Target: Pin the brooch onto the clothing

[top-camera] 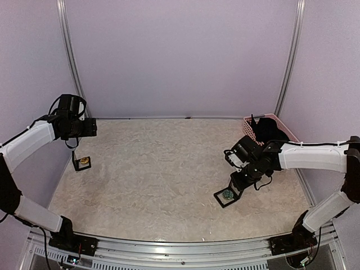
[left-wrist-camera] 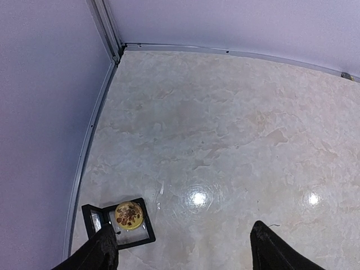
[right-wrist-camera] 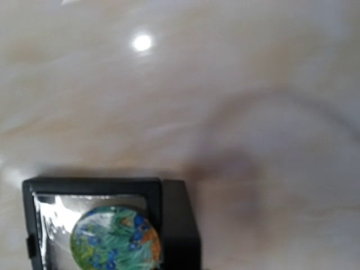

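Observation:
A yellow brooch [left-wrist-camera: 129,215] with brown spots lies in a small open black box [left-wrist-camera: 147,225] at the table's left edge. My left gripper [left-wrist-camera: 183,239] hangs open well above it, holding nothing. A green-and-blue brooch [right-wrist-camera: 115,239] sits in a second black box [right-wrist-camera: 90,184] right of centre. My right gripper [top-camera: 239,181] has its tip down at that box's upright lid [right-wrist-camera: 180,225]. Its fingers are outside the right wrist view, and it looks shut. The clothing [top-camera: 264,129] is a bunched black cloth in a pink basket [top-camera: 281,121] at the back right.
Lilac walls with metal corner posts [top-camera: 70,56] close the table on three sides. The marbled tabletop [top-camera: 163,169] lies between the two boxes. The right arm's white forearm [top-camera: 309,157] reaches over the table's right side, in front of the basket.

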Controlling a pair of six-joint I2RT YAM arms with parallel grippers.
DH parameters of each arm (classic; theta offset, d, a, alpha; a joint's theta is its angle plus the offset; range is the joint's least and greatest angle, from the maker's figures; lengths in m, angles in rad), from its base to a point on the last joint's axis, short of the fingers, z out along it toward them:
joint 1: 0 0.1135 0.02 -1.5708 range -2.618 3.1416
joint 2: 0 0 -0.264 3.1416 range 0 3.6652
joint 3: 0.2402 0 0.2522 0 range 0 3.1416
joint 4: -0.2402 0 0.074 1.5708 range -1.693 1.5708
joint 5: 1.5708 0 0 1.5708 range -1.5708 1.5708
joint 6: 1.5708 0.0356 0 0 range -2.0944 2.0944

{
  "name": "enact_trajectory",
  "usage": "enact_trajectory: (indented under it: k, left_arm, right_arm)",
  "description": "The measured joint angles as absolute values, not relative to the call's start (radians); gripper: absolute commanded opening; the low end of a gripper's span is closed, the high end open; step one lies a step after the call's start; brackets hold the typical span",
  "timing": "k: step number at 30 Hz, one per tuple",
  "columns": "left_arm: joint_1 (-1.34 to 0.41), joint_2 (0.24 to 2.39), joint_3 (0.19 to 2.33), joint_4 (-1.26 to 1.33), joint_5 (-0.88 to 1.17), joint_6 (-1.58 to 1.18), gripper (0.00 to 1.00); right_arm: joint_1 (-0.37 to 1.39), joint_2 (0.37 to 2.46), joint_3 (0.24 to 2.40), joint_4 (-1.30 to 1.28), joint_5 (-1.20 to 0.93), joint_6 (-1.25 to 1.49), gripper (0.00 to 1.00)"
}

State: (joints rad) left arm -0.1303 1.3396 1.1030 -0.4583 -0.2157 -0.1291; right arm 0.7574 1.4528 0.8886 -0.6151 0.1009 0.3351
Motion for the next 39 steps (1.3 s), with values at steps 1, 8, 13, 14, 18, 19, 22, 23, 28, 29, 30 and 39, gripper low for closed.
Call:
enact_trajectory:
  k: [1, 8, 13, 14, 18, 19, 22, 23, 28, 29, 30, 39]
  left_arm:
    - [-0.131, 1.340, 1.103, -0.458, -0.212, -0.129, 0.76]
    - [-0.188, 1.340, 1.100, -0.426, -0.172, -0.140, 0.77]
    - [-0.258, 1.348, 1.098, -0.374, -0.107, -0.155, 0.76]
    - [-0.267, 1.354, 1.099, -0.368, -0.097, -0.154, 0.77]
    - [-0.278, 1.402, 1.101, -0.359, -0.059, -0.151, 0.76]
    - [-0.278, 1.412, 1.101, -0.360, -0.051, -0.150, 0.77]
    - [-0.278, 1.430, 1.101, -0.360, -0.035, -0.148, 0.76]
    - [-0.278, 1.433, 1.101, -0.360, -0.025, -0.148, 0.76]
    - [-0.278, 1.434, 1.101, -0.358, 0.010, -0.148, 0.77]
    - [-0.278, 1.434, 1.101, -0.358, 0.014, -0.148, 0.77]
    - [-0.278, 1.434, 1.101, -0.358, 0.018, -0.148, 0.76]
    - [-0.253, 1.446, 1.103, -0.348, 0.049, -0.148, 0.76]
  right_arm:
    - [0.732, 1.453, 0.892, -0.620, 0.109, 0.320, 0.03]
    - [0.559, 1.459, 0.939, -0.624, 0.128, 0.154, 0.05]
    - [0.463, 1.456, 0.940, -0.652, 0.110, 0.052, 0.06]
    - [0.439, 1.449, 0.940, -0.655, 0.106, 0.037, 0.06]
    - [0.326, 1.401, 0.948, -0.677, 0.087, -0.031, 0.06]
    - [0.308, 1.396, 0.955, -0.683, 0.083, -0.046, 0.06]
    - [0.269, 1.394, 0.971, -0.696, 0.068, -0.095, 0.06]
    - [0.260, 1.394, 0.974, -0.702, 0.064, -0.114, 0.06]
    - [0.218, 1.393, 0.974, -0.744, 0.053, -0.181, 0.06]
    - [0.203, 1.393, 0.974, -0.749, 0.054, -0.190, 0.07]
    - [0.184, 1.391, 0.974, -0.753, 0.057, -0.197, 0.07]
    - [0.061, 1.381, 0.973, -0.752, 0.083, -0.247, 0.07]
